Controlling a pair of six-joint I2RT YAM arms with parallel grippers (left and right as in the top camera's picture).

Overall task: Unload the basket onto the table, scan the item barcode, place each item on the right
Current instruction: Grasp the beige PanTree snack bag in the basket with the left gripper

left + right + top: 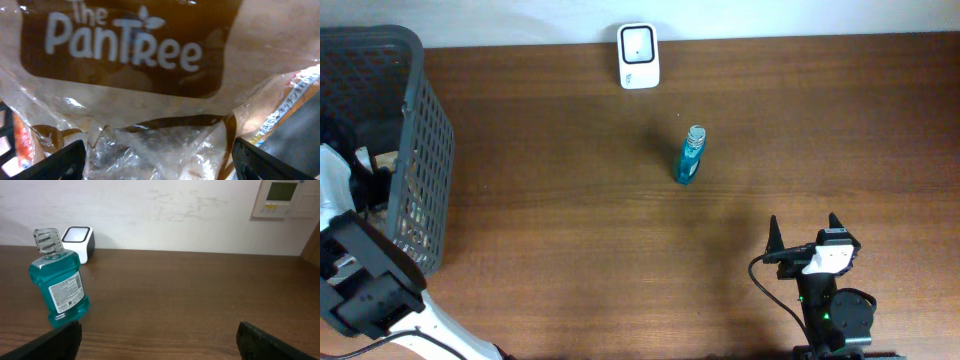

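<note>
The left gripper (160, 161) hung spread over the PanTree bag (125, 50) inside the basket (420, 150); it likely needed a firm fold, not loose film. The right gripper (803, 228) sat spread, facing the back wall, with the mouthwash bottle (690, 155) off to its left.

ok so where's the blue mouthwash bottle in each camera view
Overhead: the mouthwash bottle is near the middle of the table, below the white scanner.
Left wrist: not in it; only a PanTree bag shows.
Right wrist: mouthwash bottle at the far left.
Shared landmark: the white scanner, just behind the bottle.
</note>
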